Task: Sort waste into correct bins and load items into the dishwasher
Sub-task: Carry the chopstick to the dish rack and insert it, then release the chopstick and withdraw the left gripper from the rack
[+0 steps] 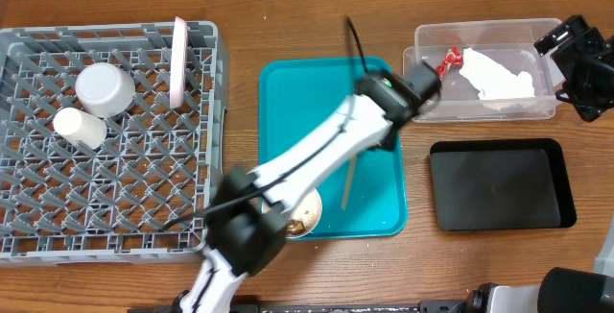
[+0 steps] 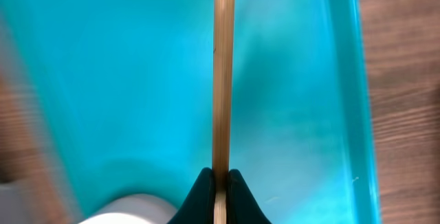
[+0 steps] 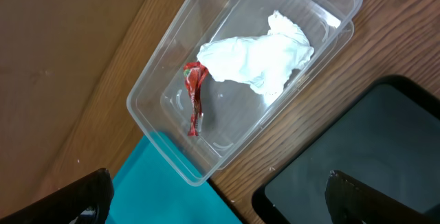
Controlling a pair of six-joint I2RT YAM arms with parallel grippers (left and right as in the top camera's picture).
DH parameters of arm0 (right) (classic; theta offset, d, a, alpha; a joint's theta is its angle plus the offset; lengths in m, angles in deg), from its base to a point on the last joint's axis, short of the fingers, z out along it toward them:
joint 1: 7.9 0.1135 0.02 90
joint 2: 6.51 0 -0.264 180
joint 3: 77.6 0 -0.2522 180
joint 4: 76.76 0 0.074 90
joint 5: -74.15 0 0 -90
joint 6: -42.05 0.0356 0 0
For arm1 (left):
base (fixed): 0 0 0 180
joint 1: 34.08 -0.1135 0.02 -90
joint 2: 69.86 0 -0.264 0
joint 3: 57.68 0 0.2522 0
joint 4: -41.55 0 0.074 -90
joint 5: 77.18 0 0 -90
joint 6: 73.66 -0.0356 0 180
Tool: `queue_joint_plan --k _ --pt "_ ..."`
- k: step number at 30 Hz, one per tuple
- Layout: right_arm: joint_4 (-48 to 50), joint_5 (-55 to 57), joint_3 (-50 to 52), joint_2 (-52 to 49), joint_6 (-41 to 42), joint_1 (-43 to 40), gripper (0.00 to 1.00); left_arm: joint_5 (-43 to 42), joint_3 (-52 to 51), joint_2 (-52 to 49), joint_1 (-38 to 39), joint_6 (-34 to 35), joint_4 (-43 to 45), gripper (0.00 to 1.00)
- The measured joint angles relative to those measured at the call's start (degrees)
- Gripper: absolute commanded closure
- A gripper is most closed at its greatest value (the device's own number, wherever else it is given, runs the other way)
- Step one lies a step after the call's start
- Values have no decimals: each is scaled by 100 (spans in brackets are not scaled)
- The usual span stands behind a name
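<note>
1. Much of the sorting looks done. The red wrapper [image 3: 194, 97] and the white napkin [image 3: 258, 59] lie in the clear tub [image 1: 480, 25] at the upper right of the overhead view. The black tray [image 1: 499, 186] just below it shows nothing inside.
2. The grey dish rack [image 1: 29, 207] at the left holds the pinkish plate [image 1: 179, 61], upright on edge near its top wall. It also holds a larger white piece [image 1: 104, 89] and a smaller white piece [image 1: 80, 128] lying on its side.
3. One bowl [image 1: 309, 207] is left, at the lower edge of the teal tray [image 1: 288, 111]. It has a brown scrap [image 1: 299, 225] in it, so you will likely have to empty it before racking it. You cannot make out any rice grains.
4. Your left fingers [image 2: 201, 196] are pinched shut on a wooden chopstick [image 2: 223, 66] held up above the teal tray. Your right fingers [image 3: 75, 200] are spread wide with nothing in them, above the tub's near corner.
5. The left arm [image 1: 317, 150] crosses the tray diagonally and half covers the bowl. The right arm sits close to the tub, so watch any drop there.
</note>
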Motion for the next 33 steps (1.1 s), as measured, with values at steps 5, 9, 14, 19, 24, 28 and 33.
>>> queue_joint_plan --k 5,9,14,19,24,28,33 --pt "2 -4 0 0 2 -2 0 1003 306 1244 -654 -278 -1235 96" --pt "4 -4 0 0 -2 0 0 1276 302 1467 -1314 -507 -1875 96" --pt "0 0 0 0 0 0 0 1016 -42 1449 -1971 -1353 -1510 96" --pt "2 -2 0 0 0 0 0 671 -658 1416 -2487 -1954 -844 96" --pt "2 -2 0 0 2 0 0 321 -1102 1366 -3359 -2249 -319 96" --pt "0 -2 0 0 0 0 0 9 -1261 1366 -3801 -2409 -22 96" --pt "7 -2 0 0 0 -2 0 -273 -1521 1366 -3960 -2708 308 96"
